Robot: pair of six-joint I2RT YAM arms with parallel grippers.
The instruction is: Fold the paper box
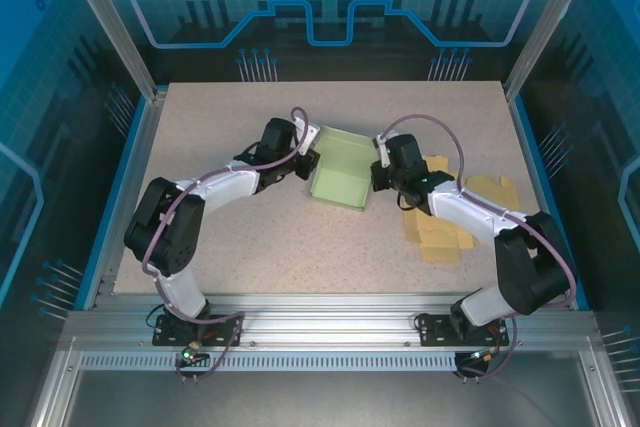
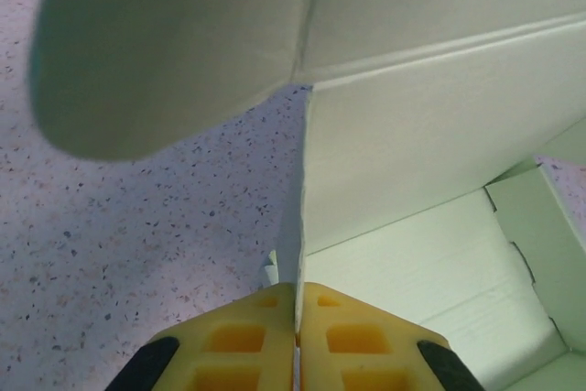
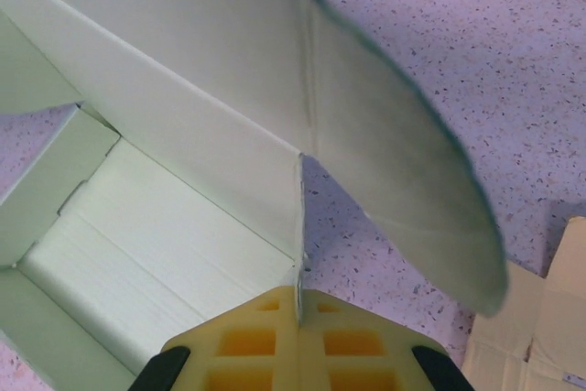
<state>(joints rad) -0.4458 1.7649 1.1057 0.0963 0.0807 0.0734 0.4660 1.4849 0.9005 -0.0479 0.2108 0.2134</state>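
Note:
The pale green paper box (image 1: 342, 169) sits half-formed in the middle of the table, its walls raised and its inside open upward. My left gripper (image 1: 303, 160) is at its left side, shut on the thin edge of a side wall (image 2: 300, 254), the yellow fingers (image 2: 247, 341) pinching the card. A rounded flap (image 2: 156, 52) hangs out over the table beside it. My right gripper (image 1: 381, 173) is at the box's right side, shut on the opposite wall edge (image 3: 298, 263), with another rounded flap (image 3: 403, 190) spread to the right.
Flat tan cardboard blanks (image 1: 455, 217) lie on the speckled table right of the box, under the right arm. A corner of one blank (image 3: 540, 327) shows near the right gripper. Blue rails (image 1: 130, 157) border the table.

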